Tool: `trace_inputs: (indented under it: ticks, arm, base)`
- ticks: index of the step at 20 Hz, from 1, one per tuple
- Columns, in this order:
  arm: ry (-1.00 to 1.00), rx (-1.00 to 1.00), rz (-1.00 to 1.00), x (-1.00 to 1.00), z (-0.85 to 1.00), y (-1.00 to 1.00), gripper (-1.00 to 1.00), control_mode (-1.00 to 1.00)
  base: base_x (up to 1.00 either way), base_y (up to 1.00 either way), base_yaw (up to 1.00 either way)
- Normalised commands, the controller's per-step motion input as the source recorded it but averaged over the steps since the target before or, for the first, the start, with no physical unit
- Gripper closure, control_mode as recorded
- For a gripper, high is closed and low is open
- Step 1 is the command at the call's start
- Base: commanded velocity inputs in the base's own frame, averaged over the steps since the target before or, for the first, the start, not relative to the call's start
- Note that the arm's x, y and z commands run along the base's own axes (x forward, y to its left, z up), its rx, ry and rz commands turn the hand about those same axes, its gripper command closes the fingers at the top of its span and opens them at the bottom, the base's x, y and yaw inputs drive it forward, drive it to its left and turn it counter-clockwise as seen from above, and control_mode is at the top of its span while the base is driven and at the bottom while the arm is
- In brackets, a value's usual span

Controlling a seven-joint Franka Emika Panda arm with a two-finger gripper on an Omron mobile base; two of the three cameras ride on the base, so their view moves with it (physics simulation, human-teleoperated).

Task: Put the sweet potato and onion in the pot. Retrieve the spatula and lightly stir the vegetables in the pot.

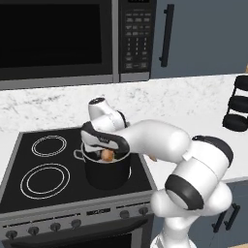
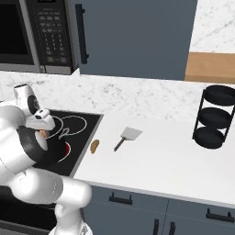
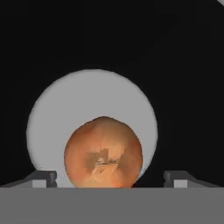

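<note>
hovering claw (image 3: pixel 109 178) over pot (image 1: pixel 107 170), fingers apart, onion (image 3: pixel 103 152) between.

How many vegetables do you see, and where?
2. One round orange-brown vegetable at the pot, under the gripper; one elongated orange-brown vegetable on the counter beside the stove.

Dark grey pot (image 1: pixel 107 173), orange-brown onion (image 3: pixel 103 152), plain white counter (image 2: pixel 156 156)

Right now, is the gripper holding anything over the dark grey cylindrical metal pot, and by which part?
Apparently nothing. The gripper is open: its fingertips stand clear of the round orange-brown vegetable between them, over the pot.
</note>
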Motion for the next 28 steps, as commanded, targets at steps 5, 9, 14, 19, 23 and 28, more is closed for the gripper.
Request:
trace_inputs:
  ticks: [5,9,14,19,23,28]
  arm:
    - [0.0,0.01,0.0,-0.12,0.6,-0.12,-1.0,-1.0]
    - [-0.02,0.03,0.0,-0.6,0.79,-0.3,-1.0,-1.0]
    - [-0.03,0.12,-0.01,-0.87,0.85,-0.74,-1.0,-1.0]
    - [0.03,0.14,-0.1,-0.48,0.41,-1.0,-1.0,-1.0]
    - [0.16,0.1,-0.17,-0.01,0.05,-1.0,-1.0,-1.0]
    - [0.23,0.13,-0.2,0.09,0.0,-0.98,-1.0,-1.0]
  base:
    - [0.0,0.0,0.0]
    - [0.0,0.0,0.0]
    - [0.0,0.0,0.0]
    - [0.0,0.0,0.0]
    - [0.0,0.0,0.0]
    - [0.0,0.0,0.0]
